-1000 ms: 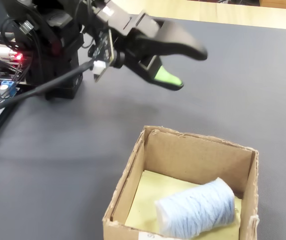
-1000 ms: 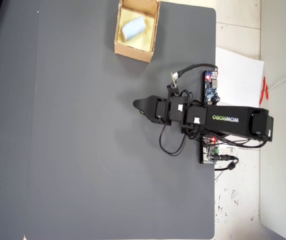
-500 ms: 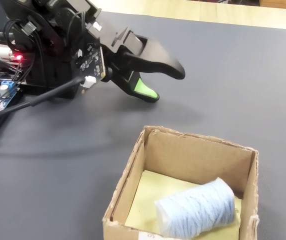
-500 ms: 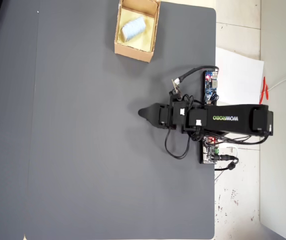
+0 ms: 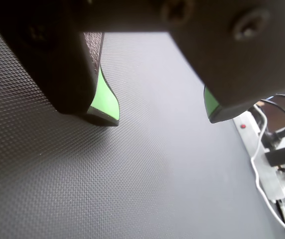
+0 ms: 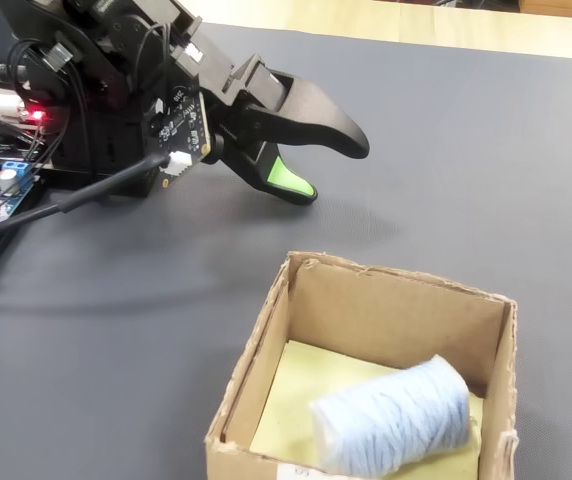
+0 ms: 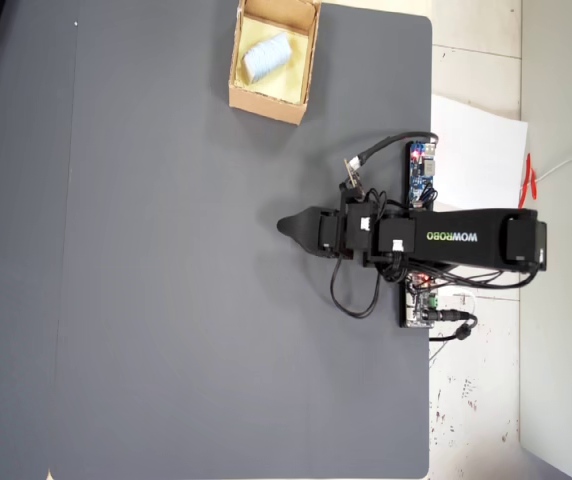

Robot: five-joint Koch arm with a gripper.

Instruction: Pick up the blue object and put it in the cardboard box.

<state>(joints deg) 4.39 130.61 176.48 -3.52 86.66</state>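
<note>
In the fixed view, the arm's circuit boards and cables are sitting at the left, with a red light glowing among them. Right of them the gripper [image 6: 331,168] is reaching out low over the dark grey mat [image 6: 486,170], its jaws standing apart with nothing between them; the lower finger is showing a green pad [image 6: 288,180]. In the wrist view the same two green-padded fingers [image 5: 105,102] are hanging well apart over the textured mat [image 5: 147,174], the left tip close to its surface, empty.

Further right and nearer the camera in the fixed view, the cardboard box [image 6: 266,345] is standing open, and the blue object [image 6: 391,418] is lying on its side inside, on the pale yellow floor.

From overhead, the cardboard box [image 7: 294,70] is sitting near the mat's top edge with the blue object [image 7: 266,56] in it, well apart from the gripper [image 7: 288,227].
</note>
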